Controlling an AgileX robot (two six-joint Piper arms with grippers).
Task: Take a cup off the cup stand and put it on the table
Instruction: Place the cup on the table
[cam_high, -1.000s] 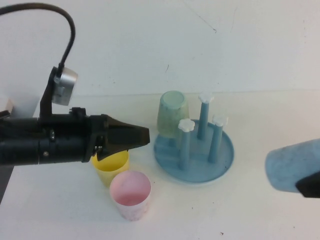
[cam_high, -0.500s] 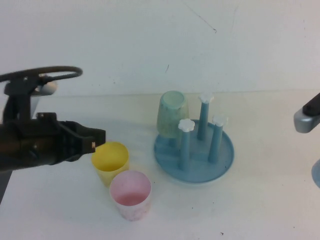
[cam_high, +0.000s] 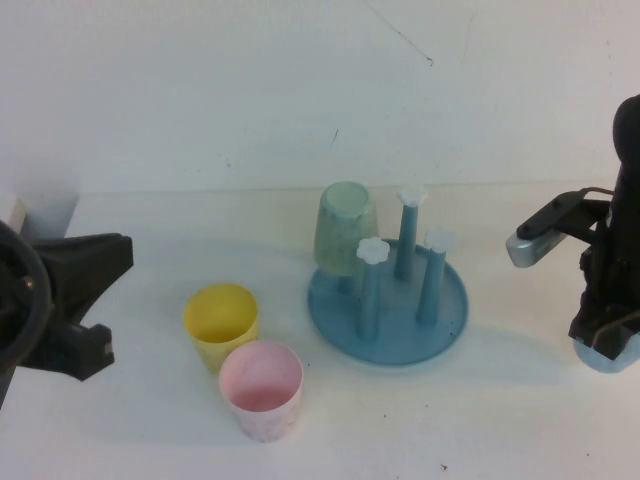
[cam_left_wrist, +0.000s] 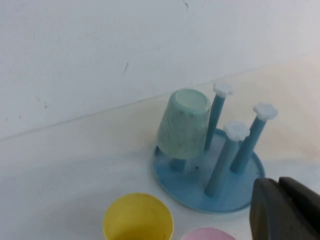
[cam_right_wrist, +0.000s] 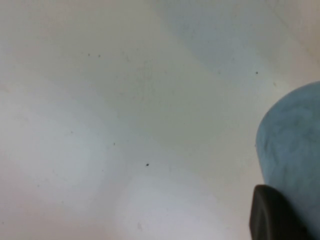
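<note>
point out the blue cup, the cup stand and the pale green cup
blue cup (cam_high: 612, 352), high view, lower edge showing under the right tool
cup stand (cam_high: 450, 312), high view, bare tray rim
pale green cup (cam_high: 344, 232), high view, side wall, upside down on a peg

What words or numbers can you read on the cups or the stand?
None: nothing here has readable text.
The green cup, yellow cup and pink cup are plain.
The stand has no label.
The blue cup, in the shut right gripper at the table's right edge, shows only speckles.
The left gripper, shut at the left, is unmarked.
</note>
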